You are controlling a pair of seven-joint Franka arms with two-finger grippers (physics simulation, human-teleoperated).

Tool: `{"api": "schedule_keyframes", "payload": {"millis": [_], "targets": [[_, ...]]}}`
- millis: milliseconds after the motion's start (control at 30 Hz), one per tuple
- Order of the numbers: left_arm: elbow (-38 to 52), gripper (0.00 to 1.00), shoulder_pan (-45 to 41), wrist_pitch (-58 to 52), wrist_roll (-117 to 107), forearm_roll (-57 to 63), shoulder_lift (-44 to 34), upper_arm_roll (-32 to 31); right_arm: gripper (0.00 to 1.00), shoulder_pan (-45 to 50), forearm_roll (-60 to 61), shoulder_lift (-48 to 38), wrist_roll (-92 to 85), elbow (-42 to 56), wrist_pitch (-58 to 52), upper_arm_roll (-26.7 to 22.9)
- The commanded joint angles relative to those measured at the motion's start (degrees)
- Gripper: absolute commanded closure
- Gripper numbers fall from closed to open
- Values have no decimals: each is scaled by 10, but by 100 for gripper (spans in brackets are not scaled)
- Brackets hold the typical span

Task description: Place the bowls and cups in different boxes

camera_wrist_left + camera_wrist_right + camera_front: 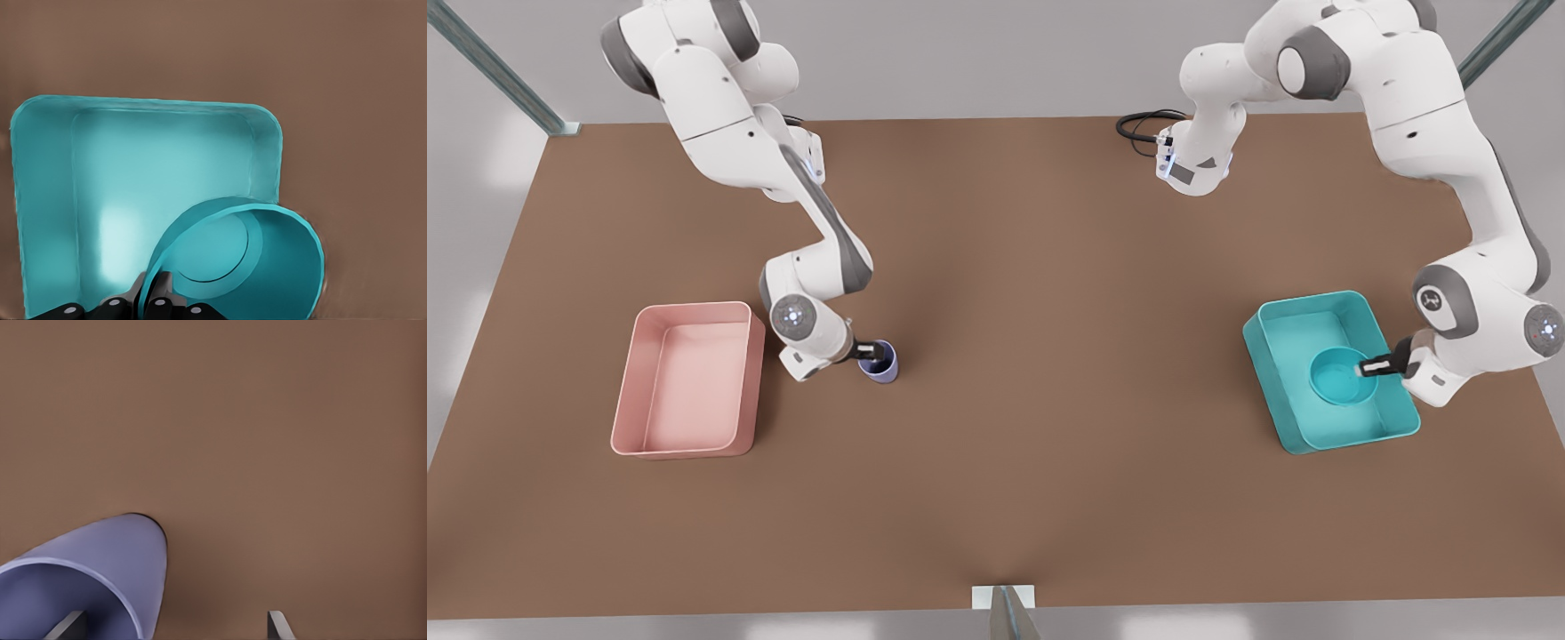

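While the small round teal bowl (1337, 376) hangs over the open inside of the shallow teal rectangular box (1328, 437), the left hand (1371, 366) pinches the bowl's rim on the side facing away from the pale pink rectangular box (686, 440). The left wrist view shows its dark fingers (159, 293) closed narrowly on the rim, one inside and one outside. Whether the bowl already touches the box floor cannot be told. This hold appears chosen to lower the bowl straight into the matching box.

Across the brown tabletop (1049, 356), well apart from the teal box, the right hand (869, 350) sits at the small lavender tapered cup (879, 363). This cup stands on the tabletop just beside the pink box, on the side facing the teal box. The right wrist view shows the fingers (277, 625) spread wide, one inside the cup's mouth and one outside its wall, not yet closed. Probably a rim grasp is being prepared, ahead of carrying the cup into the pink box.
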Motion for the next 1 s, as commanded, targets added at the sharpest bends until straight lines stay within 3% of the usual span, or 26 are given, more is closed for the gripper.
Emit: {"api": "schedule_keyframes", "payload": {"millis": [0,100,200,233,267,367,400,433,467,533,667,700,800,967], "targets": [[-3,79,15,-26,124,12,2,7,0,0,1,7,39,0,28,0],[-7,79,19,-2,123,10,47,8,3,0,1,14,39,0,31,0],[-56,79,6,78,121,6,70,2,58,0,1,14,36,0,30,0],[-56,79,5,86,122,4,84,0,72,0,0,13,35,1,28,0],[-59,79,5,86,122,3,86,-4,79,0,1,14,35,6,24,0],[-61,79,5,86,123,4,87,-6,79,0,1,16,40,13,19,0],[-61,70,5,86,123,4,91,-6,79,0,1,20,44,17,19,-1],[-60,6,6,86,132,4,90,-6,79,-1,1,20,43,24,14,0],[-56,0,6,86,142,5,90,-6,79,-6,1,11,41,31,8,0],[-47,0,6,77,143,7,82,-4,79,-30,1,-27,9,72,-50,-2],[26,0,-8,-60,90,75,-12,15,79,-139,-17,-48,-261,231,-221,-10],[26,0,-19,-90,51,79,-45,-10,79,-158,-40,-48,-306,259,-256,-13],[31,0,-48,-164,-128,132,-141,-162,79,-235,-61,-39,-404,275,-274,-14],[154,0,-64,-257,-192,121,-117,-185,79,-308,-77,29,-430,278,-251,-23]]}}
